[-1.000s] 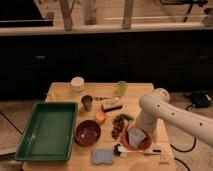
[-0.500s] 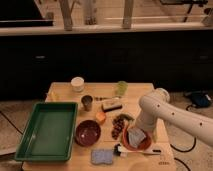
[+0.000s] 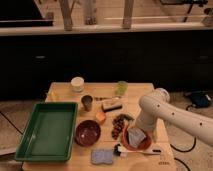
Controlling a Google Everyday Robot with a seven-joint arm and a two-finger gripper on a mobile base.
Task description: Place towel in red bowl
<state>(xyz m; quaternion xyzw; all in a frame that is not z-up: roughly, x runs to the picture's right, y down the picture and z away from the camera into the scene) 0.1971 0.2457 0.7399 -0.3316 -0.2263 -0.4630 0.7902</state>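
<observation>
A grey towel (image 3: 135,135) lies bunched inside an orange-red bowl (image 3: 142,146) at the front right of the wooden table (image 3: 62,92). My gripper (image 3: 133,131) hangs from the white arm (image 3: 165,110) right over this bowl, at the towel. A darker red bowl (image 3: 87,133) sits empty to the left, beside the green tray. A flat blue-grey cloth (image 3: 102,156) lies at the table's front edge.
A green tray (image 3: 47,131) fills the front left. A white cup (image 3: 77,84) and a green cup stand at the table's back edge; a metal cup (image 3: 87,103), a dark block (image 3: 111,105), an orange item (image 3: 100,117) and a dark bunch (image 3: 119,125) stand mid-table.
</observation>
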